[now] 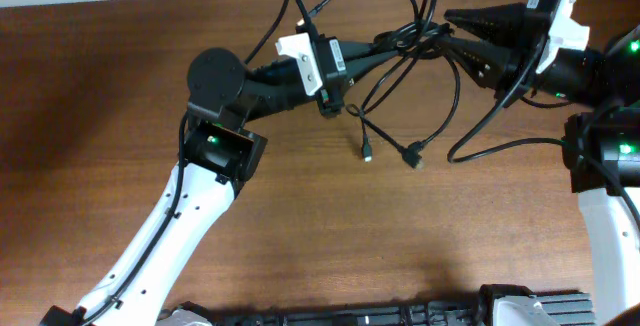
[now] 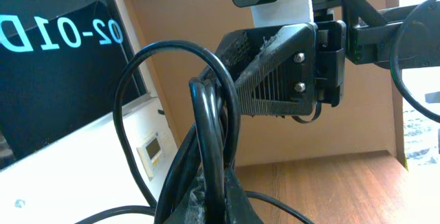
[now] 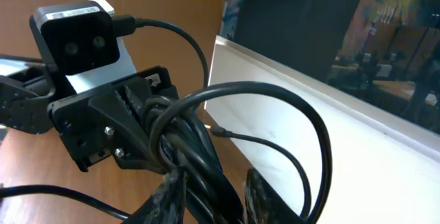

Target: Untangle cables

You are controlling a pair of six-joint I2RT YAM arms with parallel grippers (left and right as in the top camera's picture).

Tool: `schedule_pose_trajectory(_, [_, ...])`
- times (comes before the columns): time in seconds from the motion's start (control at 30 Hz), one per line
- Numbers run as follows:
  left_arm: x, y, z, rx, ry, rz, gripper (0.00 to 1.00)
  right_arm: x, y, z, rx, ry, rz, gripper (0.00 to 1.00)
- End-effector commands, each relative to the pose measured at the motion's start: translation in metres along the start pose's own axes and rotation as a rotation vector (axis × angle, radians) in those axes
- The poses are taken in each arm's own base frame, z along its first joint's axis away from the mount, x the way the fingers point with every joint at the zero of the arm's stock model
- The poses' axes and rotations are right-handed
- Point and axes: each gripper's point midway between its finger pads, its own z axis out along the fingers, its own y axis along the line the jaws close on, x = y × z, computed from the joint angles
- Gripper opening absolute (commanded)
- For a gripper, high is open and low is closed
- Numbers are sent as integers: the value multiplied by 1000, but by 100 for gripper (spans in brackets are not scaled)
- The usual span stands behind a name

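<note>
Up above the brown table (image 1: pixel 120 86), between the two arms, the cables (image 3: pixel 196 148) hang in one black bunch. The left gripper (image 1: pixel 400 48) is closed tight on the bunch, and its own camera shows the cords squeezed in its grip. The right gripper (image 1: pixel 450 34) comes in from the other side, right next to it. Its jaws are around the same bunch, but there is a little gap on one side, so they are not shut on it yet. Big loops stick up out of the bunch, and two loose ends with small plugs (image 1: pixel 413 158) hang down toward the table.

I think the cords are light and floppy. They will bend any way you pull and will not break easily. They look smooth, so one thin cord could slip out of a grip. Loops can catch on each other and on the plugs. A good place to hold is one cord close to the knot, not the whole bunch, and then pull gently away from the left gripper
</note>
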Motion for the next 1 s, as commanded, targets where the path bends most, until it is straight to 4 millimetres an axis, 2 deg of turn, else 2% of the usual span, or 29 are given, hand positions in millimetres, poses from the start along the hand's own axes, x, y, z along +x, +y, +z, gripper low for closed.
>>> schedule_pose_trajectory(0.0, [-8,-3,1,17,-19,36,0,-4,0,1,-12,-4,-5,7])
schedule_pose_trajectory(0.03, [-8,-3,1,17,-20,37,0,-4,2,0,-24,-5,-4,4])
schedule_pose_trajectory(0.13, [-8,-4,1,18,-21,33,0,-4,6,1,-46,-4,3,4])
schedule_pose_trajectory(0.23, [-8,-1,1,5,-20,33,0,1,1,1,-28,5,25,4])
schedule_pose_trajectory(0.37, [-4,22,-4,-112,-5,-46,0,36,-58,-11,343,118,162,4])
schedule_pose_trajectory(0.47, [0,36,-11,-168,9,-95,0,59,-95,-34,618,192,235,4])
schedule_pose_trajectory(0.53, [0,36,-11,-167,9,-95,0,70,-112,-52,764,236,250,4])
schedule_pose_trajectory(0.7, [0,34,-11,-154,9,-95,0,79,-134,-81,986,260,288,4])
schedule_pose_trajectory(0.77, [2,35,-11,-165,16,-97,0,78,-129,-75,937,262,275,4])
schedule_pose_trajectory(0.83, [4,35,-11,-164,21,-95,0,75,-100,-43,662,296,137,4])
schedule_pose_trajectory(0.87, [4,35,-11,-165,22,-96,0,74,-84,-32,542,300,73,9])
schedule_pose_trajectory(0.93, [4,35,-11,-163,23,-98,0,70,-63,-20,385,283,-9,38])
schedule_pose_trajectory(0.97, [6,35,-11,-161,28,-103,0,64,-45,-12,267,253,-80,47])
